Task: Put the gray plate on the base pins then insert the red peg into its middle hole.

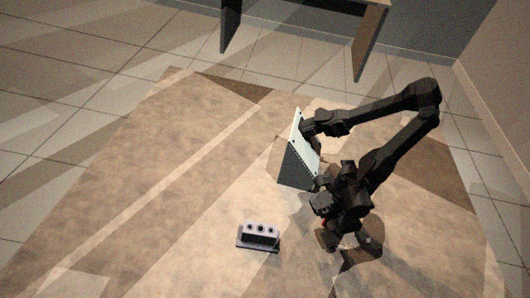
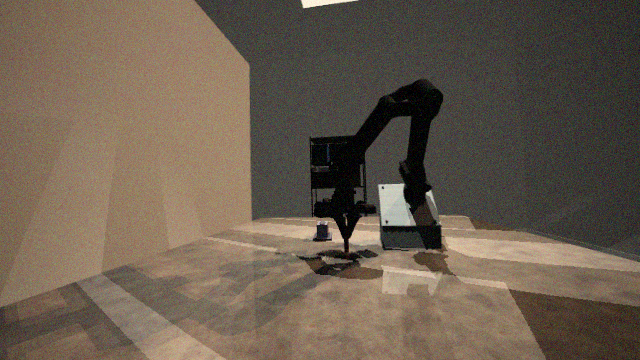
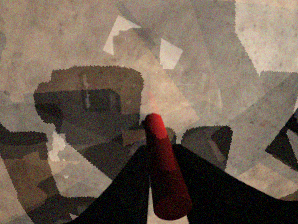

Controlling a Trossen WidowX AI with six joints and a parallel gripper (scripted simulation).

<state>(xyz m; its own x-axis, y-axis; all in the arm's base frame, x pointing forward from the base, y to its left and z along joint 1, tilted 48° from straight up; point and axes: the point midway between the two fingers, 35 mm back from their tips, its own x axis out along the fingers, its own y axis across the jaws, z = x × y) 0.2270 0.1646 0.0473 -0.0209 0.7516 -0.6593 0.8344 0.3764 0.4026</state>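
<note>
One step of two looks done: the flat gray three-holed plate (image 1: 255, 224) (image 2: 322, 223) seems seated on its blocky base (image 1: 257, 245) (image 2: 322, 239); beside that base, the black parallel-jaw gripper (image 1: 325, 224) (image 2: 346, 237) (image 3: 160, 151) grips the cylindrical red peg (image 1: 324, 222) (image 2: 346, 245) (image 3: 167, 165), insertion remaining.

See desk (image 1: 369, 43) w/ panel legs on tiled floor (image 1: 54, 72), nr. dark wall (image 1: 439, 22) (image 2: 525, 100); adj. tan wall (image 1: 501, 79) (image 2: 175, 125) meeting dark one at corner. In ext. view, note black shelf unit (image 2: 332, 137) upright in bkgd., partly hidden, & bright panel (image 2: 329, 2) at top edge.
</note>
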